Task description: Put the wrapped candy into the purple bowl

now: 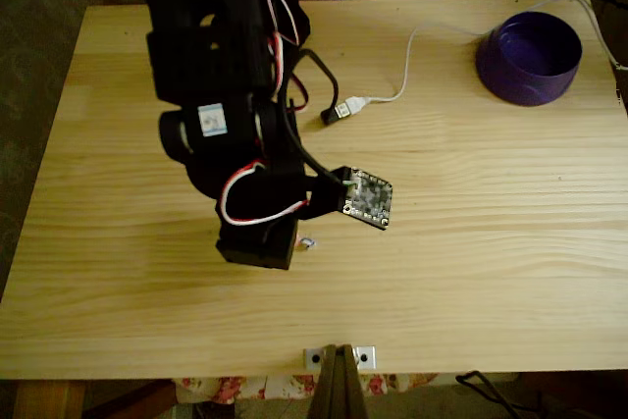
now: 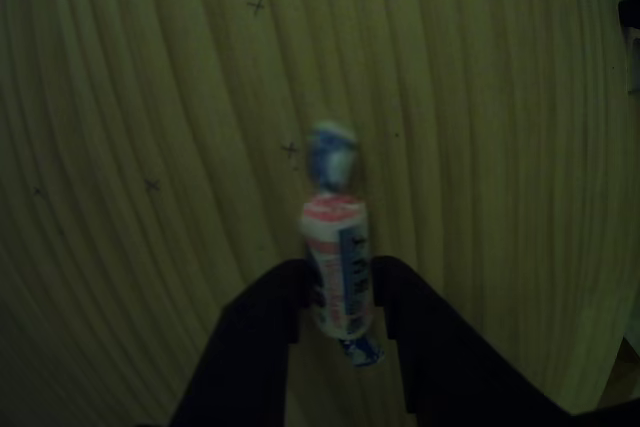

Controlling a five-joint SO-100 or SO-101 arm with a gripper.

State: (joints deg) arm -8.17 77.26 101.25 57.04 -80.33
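Observation:
The wrapped candy point(image 2: 335, 247), pale with red and dark markings and bluish twisted ends, sits between my gripper's point(image 2: 340, 282) two black fingers point(image 2: 255, 332). The fingers stand at its sides, but the gripper is not yet shut on it. In the fixed view the gripper point(image 1: 292, 242) is down at the table's middle left, and one candy end point(image 1: 310, 242) pokes out beside it. I cannot tell whether the candy touches the wood. The purple bowl point(image 1: 530, 56) stands at the far right corner, well away from the gripper.
A white USB plug point(image 1: 345, 110) on a cable lies on the wooden table point(image 1: 471, 242) between arm and bowl. A small circuit board point(image 1: 367, 198) hangs off the arm's wrist. A metal bracket point(image 1: 339, 356) is clamped to the near edge.

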